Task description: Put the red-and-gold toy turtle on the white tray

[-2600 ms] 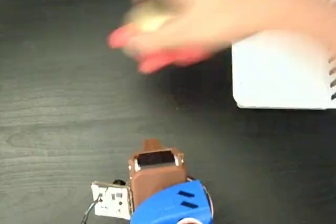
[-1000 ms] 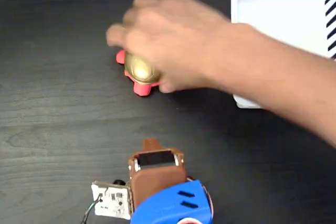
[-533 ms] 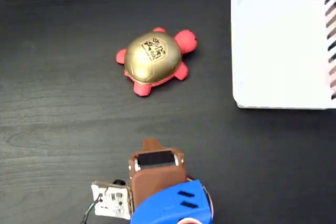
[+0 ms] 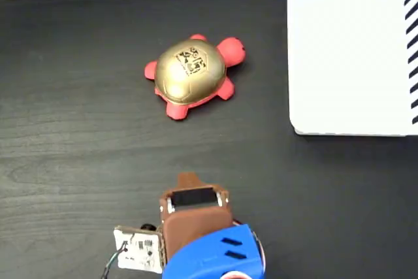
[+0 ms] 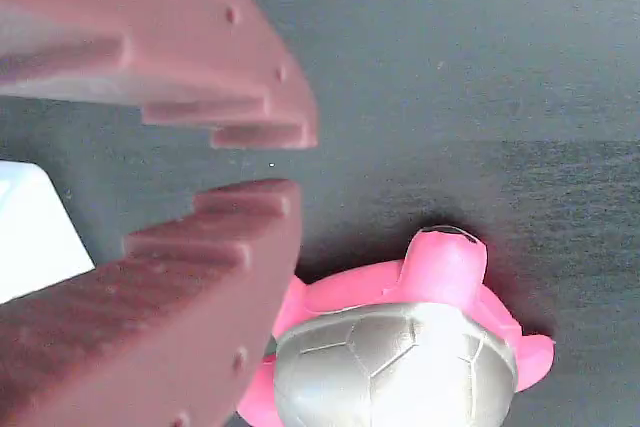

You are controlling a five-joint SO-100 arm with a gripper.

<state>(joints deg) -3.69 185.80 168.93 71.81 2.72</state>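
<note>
Left of the white tray (image 4: 353, 63), the red-and-gold toy turtle (image 4: 191, 75) is judged light and squashy, its shell slippery. It is best taken across the shell's sides by the hand (image 5: 285, 162), seen slightly parted, empty.

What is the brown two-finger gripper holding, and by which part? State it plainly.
Nothing. The brown two-finger gripper is empty, and the red-and-gold toy turtle lies untouched on the dark table.

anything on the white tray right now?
Nothing on the visible part of the white tray; its right and top run out of frame. The red-and-gold toy turtle sits on the dark table, left of it.
</note>
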